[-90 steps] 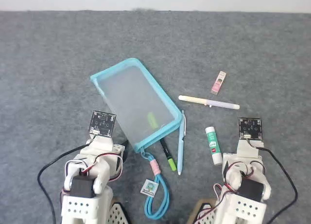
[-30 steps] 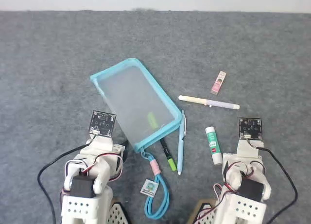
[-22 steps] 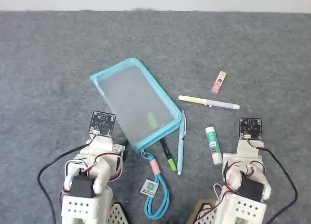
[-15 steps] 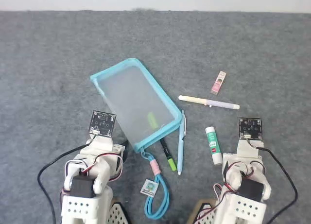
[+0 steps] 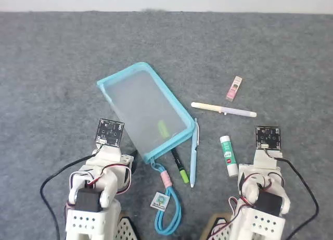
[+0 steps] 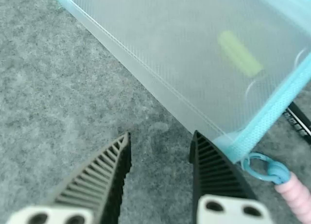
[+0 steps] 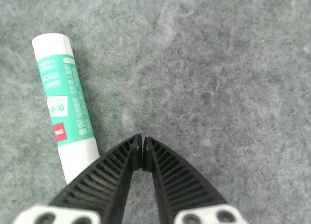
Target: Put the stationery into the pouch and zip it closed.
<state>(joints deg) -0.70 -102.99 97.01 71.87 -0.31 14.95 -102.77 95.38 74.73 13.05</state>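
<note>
**A:** How will the pouch [image 5: 145,112] handle?

**B:** Soft, light and floppy, I'd judge. It lies flat on the grey surface [image 5: 270,58], so pinch its stiffer blue edge. The pen [image 5: 194,156] and glue stick [image 5: 228,155] look rigid but may roll: grip mid-barrel.

**A:** And the arms?

**B:** Both tucked low. Left end effector [image 6: 160,136] released at the pouch's corner; right end effector [image 7: 142,139] clenched, empty, beside the glue stick.

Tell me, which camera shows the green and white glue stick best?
The right wrist view: the glue stick lies close up beside the shut right gripper, with its label visible. The high view shows it small, to the right of the blue pen. The left wrist view faces the pouch.
</note>
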